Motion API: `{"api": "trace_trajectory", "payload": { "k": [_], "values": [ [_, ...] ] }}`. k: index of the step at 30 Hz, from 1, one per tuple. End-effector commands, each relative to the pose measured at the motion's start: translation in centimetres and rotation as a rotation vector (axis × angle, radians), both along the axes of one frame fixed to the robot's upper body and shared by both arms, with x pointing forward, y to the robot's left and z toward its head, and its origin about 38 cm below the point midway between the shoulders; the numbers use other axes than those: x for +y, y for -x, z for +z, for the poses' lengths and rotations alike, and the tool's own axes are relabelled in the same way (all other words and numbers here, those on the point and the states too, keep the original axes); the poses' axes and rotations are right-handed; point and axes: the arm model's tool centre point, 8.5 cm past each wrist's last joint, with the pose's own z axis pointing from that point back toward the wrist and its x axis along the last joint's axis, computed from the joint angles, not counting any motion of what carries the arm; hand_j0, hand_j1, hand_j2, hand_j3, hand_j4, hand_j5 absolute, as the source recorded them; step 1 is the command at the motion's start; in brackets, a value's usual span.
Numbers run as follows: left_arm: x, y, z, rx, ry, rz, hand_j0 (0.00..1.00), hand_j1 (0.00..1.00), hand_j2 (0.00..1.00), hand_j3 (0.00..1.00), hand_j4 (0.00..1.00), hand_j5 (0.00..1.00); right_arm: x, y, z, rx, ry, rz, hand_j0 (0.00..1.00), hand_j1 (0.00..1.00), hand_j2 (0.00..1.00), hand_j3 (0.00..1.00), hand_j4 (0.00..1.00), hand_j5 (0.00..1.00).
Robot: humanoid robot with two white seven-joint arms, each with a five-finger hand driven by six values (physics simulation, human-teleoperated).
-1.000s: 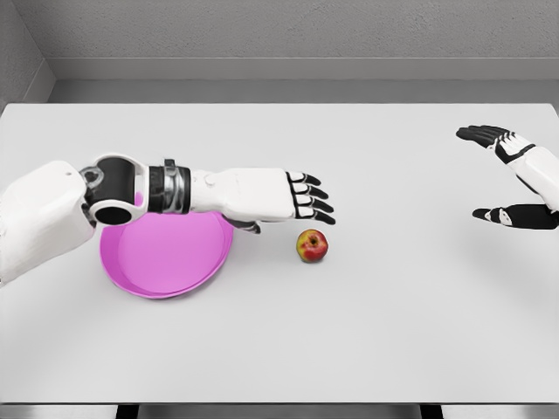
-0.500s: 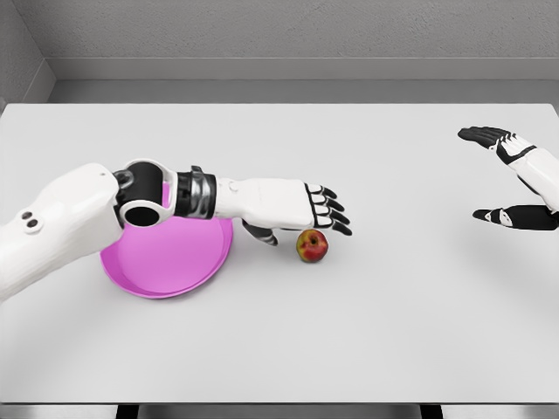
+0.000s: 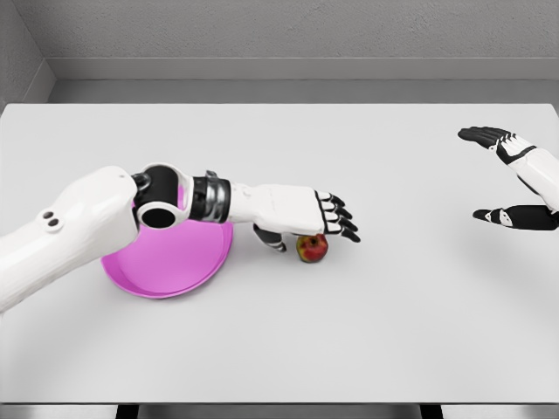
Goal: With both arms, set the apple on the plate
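over the apple: left hand now covering it

right of the plate (image 3: 166,275), the apple (image 3: 312,248) sits on the white table (image 3: 349,332). my left hand (image 3: 307,215) has slid forward over it in the last second, fingers spread, thumb low beside the fruit, not clamped yet. looks like grasp is next. right hand (image 3: 515,179) idles open, far right. grey walls behind.

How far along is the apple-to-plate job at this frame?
Nothing is finished: the apple sits on the table, right of the pink plate. In hand: the left hand hovers over the apple, fingers extended, no grasp. The right hand waits open at the far right. Grasping, carrying and placing are left.
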Motion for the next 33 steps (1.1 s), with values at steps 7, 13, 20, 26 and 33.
{"api": "trace_trajectory", "payload": {
  "k": [7,13,20,26,33],
  "values": [
    [-0.7,0.3,-0.2,0.014,0.002,-0.014,1.0,1.0,1.0,1.0,1.0,1.0,0.0,0.0,0.1,-0.001,-0.007,0.001,1.0,1.0,1.0,1.0,1.0,1.0],
    [-0.6,0.5,-0.7,0.025,-0.058,-0.023,0.79,0.79,0.79,0.79,0.79,0.79,0.0,0.0,0.1,-0.001,-0.009,0.001,1.0,1.0,1.0,1.0,1.0,1.0],
    [-0.5,0.5,-0.8,0.028,-0.079,-0.026,0.73,0.73,0.73,0.73,0.73,0.73,0.0,0.0,0.1,-0.001,-0.009,0.001,1.0,1.0,1.0,1.0,1.0,1.0],
    [-0.5,0.6,-1.2,0.034,-0.094,-0.029,0.71,0.71,0.71,0.71,0.71,0.71,0.0,0.0,0.1,-0.001,-0.009,0.001,1.0,1.0,1.0,1.0,1.0,1.0],
    [-0.4,0.6,-1.2,0.034,-0.094,-0.025,0.71,0.71,0.71,0.71,0.71,0.71,0.0,0.0,0.1,-0.001,-0.009,0.001,1.0,1.0,1.0,1.0,1.0,1.0]
  ]
}}
